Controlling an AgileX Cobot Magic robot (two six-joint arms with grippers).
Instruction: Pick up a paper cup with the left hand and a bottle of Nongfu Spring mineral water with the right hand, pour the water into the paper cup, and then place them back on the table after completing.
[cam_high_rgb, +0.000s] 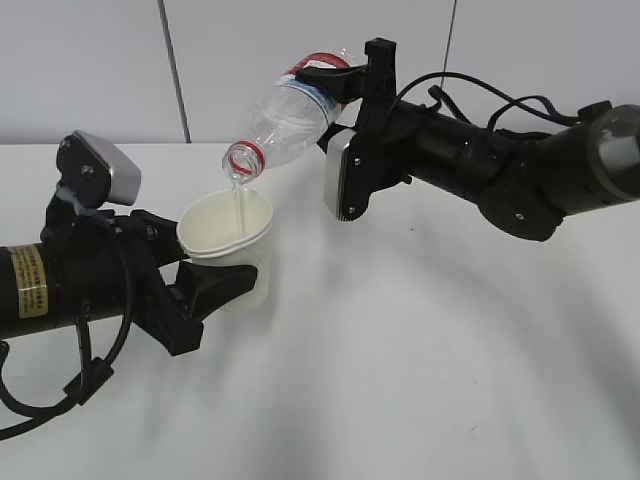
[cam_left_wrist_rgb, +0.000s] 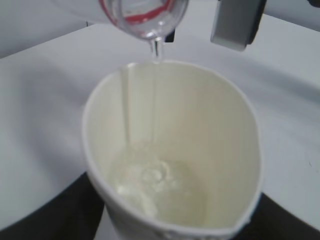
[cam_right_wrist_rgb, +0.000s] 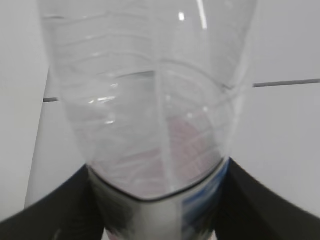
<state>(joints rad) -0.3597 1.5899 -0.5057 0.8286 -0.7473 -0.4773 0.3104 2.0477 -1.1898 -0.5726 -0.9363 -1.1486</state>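
Observation:
A cream paper cup (cam_high_rgb: 228, 240) is held in my left gripper (cam_high_rgb: 205, 290), the black arm with the yellow sticker, just above the white table (cam_high_rgb: 420, 360). My right gripper (cam_high_rgb: 335, 85) is shut on a clear Nongfu Spring bottle (cam_high_rgb: 285, 120) with a red-and-blue label, tilted neck-down over the cup. A thin stream of water (cam_high_rgb: 238, 205) falls from its open mouth into the cup. In the left wrist view the cup (cam_left_wrist_rgb: 200, 150) holds a shallow pool of water (cam_left_wrist_rgb: 155, 182) under the bottle mouth (cam_left_wrist_rgb: 150, 20). In the right wrist view the bottle (cam_right_wrist_rgb: 150, 115) fills the frame between the black fingers (cam_right_wrist_rgb: 260, 200).
The grey flat plate (cam_high_rgb: 345, 180) on the right arm hangs just right of the cup. A grey wall with a dark vertical seam (cam_high_rgb: 175, 70) stands behind the table. A small dark scuff (cam_high_rgb: 476, 432) marks the tabletop near the front.

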